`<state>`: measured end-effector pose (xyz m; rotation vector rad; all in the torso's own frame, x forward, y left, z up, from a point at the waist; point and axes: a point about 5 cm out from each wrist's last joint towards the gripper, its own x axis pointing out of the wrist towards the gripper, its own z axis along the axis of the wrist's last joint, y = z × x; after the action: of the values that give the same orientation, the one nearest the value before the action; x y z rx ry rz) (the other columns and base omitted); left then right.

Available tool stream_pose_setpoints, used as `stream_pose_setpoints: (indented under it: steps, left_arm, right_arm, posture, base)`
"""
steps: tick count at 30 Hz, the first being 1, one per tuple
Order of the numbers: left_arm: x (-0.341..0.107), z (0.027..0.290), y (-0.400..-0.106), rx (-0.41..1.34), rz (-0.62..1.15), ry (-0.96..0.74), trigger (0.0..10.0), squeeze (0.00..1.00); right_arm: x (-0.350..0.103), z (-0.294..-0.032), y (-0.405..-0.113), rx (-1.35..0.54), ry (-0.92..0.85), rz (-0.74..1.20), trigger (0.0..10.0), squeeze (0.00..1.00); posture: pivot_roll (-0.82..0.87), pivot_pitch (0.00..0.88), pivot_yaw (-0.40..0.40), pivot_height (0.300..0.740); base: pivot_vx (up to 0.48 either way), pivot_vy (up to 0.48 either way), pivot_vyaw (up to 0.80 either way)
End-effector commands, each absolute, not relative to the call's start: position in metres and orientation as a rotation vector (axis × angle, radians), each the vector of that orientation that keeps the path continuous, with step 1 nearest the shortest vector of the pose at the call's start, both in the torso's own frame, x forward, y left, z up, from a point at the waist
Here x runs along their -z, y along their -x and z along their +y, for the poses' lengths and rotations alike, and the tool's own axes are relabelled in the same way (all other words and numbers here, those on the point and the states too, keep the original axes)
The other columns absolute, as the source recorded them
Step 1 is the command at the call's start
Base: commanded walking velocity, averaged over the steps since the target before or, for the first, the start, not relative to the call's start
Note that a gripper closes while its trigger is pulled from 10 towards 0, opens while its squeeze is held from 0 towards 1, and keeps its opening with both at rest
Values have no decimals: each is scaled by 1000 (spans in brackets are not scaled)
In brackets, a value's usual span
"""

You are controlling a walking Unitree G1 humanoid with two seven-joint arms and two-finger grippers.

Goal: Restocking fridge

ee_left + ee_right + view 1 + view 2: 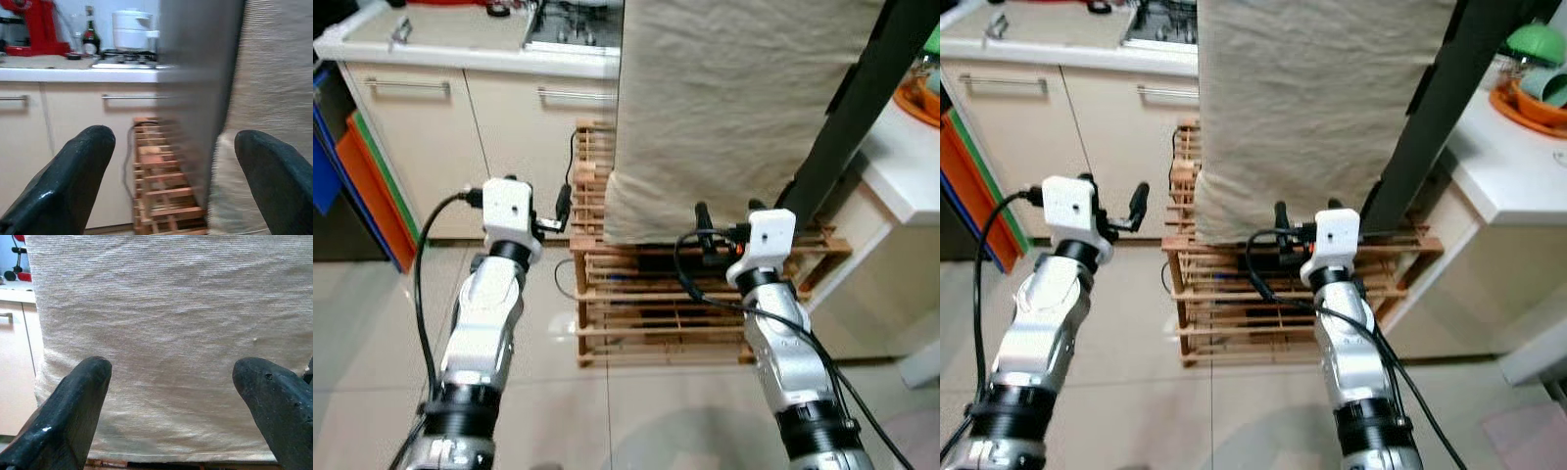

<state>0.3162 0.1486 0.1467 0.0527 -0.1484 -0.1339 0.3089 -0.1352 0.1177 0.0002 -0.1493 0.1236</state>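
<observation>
The cloth-draped fridge stands dead ahead, nearer the right gripper; both it and the left gripper gape wide, empty.

Head cameras look forward and down over both arms at a cloth-draped fridge on a wooden rack; the right wrist camera faces that cloth, the left looks past the fridge's side at the counter.

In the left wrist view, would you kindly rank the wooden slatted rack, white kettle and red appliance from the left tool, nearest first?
1. Wooden slatted rack, low, just ahead of the left tool.
2. White kettle, on the counter behind.
3. Red appliance, far end of the counter.
</observation>
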Motion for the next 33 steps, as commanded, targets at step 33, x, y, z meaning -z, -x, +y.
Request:
stream_pose_setpoints:
  steps: [33]
  left_arm:
    - [-155,145,-320,155,-156,-141,10000,0]
  right_arm:
    - [-115,-132,-310,-146,3,-127,10000,0]
  posture:
    - [80,0,-61,740]
  base:
    - [200,211,0]
